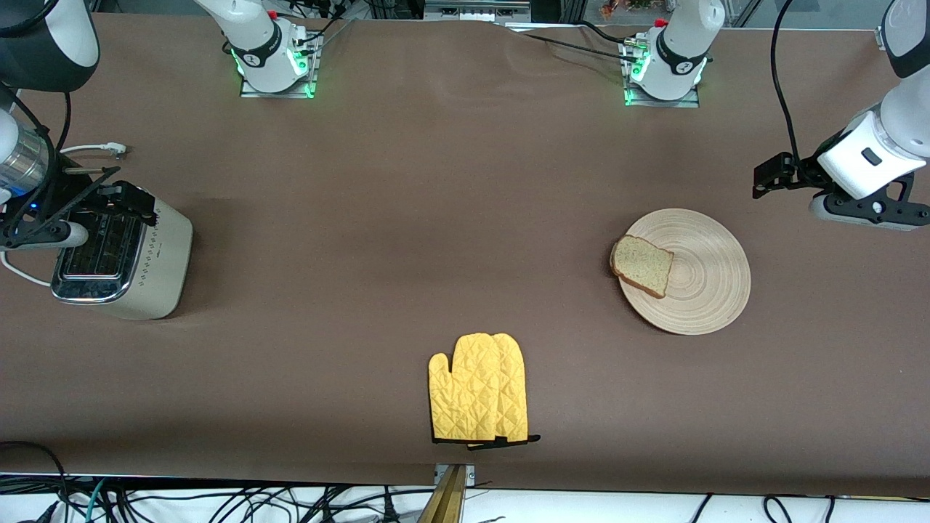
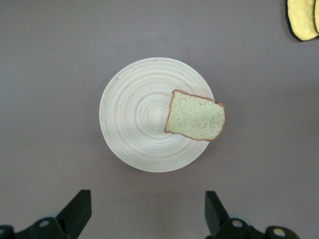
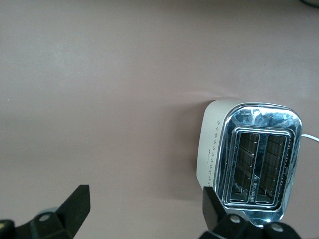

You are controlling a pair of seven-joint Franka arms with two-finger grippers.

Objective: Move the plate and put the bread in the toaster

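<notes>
Plate: the plate (image 1: pixel 697 283) lay flat on the table (image 1: pixel 436 240) toward the left arm's end, well apart from the toaster (image 1: pixel 123 261) at the right arm's end. It looked like stiff, light wood; a low rim lying flush to the cloth would probably be hard to get a finger under, so the edge free of bread seemed the best hold.
Bread: the bread (image 1: pixel 642 265) rested on the plate, one corner overhanging the rim on the side toward the toaster. It was judged soft, light and crumbly; a gentle pinch across the crust edges at the overhang looked safest.
Toaster: it stood upright, both slots facing up, apparently heavy enough to stay put. A white cord (image 1: pixel 94 149) ran from it.
Mitt: a yellow mitt (image 1: pixel 479 388) lay nearer the front camera than both, roughly midway along the table.
Left gripper: the left gripper (image 2: pixel 147 211) hung over bare table just beside the plate, jaws wide apart, holding nothing.
Right gripper: the right gripper (image 3: pixel 144 209) hung over the toaster's edge, jaws apart, empty.
Clearest in the left wrist view: the ring grain and how far the bread overhung.
Right wrist view only: straight down into the slots, which appeared empty.
Front view only: the gap between plate and toaster, and the mitt whole.
</notes>
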